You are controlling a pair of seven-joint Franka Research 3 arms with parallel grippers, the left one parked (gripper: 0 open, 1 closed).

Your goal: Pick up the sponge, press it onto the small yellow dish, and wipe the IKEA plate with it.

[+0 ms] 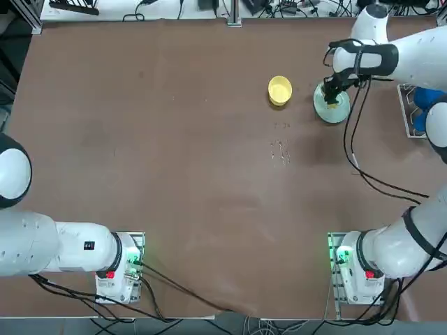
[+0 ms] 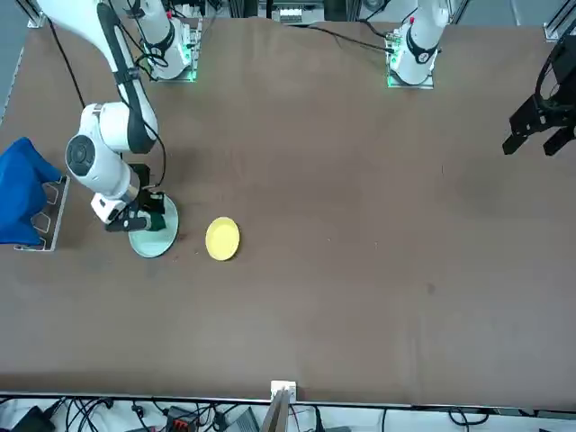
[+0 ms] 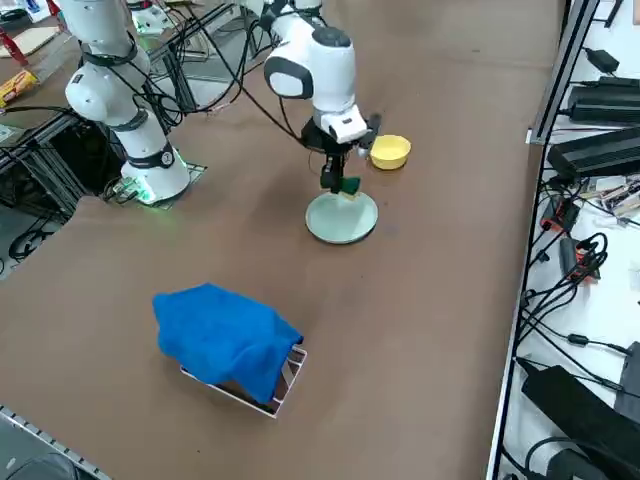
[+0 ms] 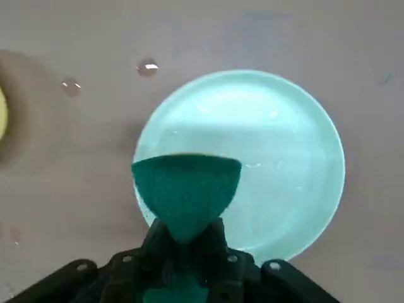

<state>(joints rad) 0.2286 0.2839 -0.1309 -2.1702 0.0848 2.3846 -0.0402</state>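
My right gripper [image 3: 335, 183] is shut on the sponge [image 3: 348, 186], whose dark green top is squeezed between the fingers [image 4: 186, 186]. It points down over the near part of the IKEA plate [image 4: 271, 151], a pale mint disc [image 1: 331, 110] on the brown table. Whether the sponge touches the plate is not clear. The small yellow dish [image 1: 279, 90] stands apart, a short way to the plate's left in the top view; it also shows in the front view as the yellow dish [image 2: 222, 238] beside the plate [image 2: 153, 238].
A blue cloth [image 3: 225, 335] lies draped over a small rack at the table's right edge. A few water drops [image 4: 147, 67] sit on the table near the plate. Black cables [image 1: 363, 160] trail from the right arm across the table.
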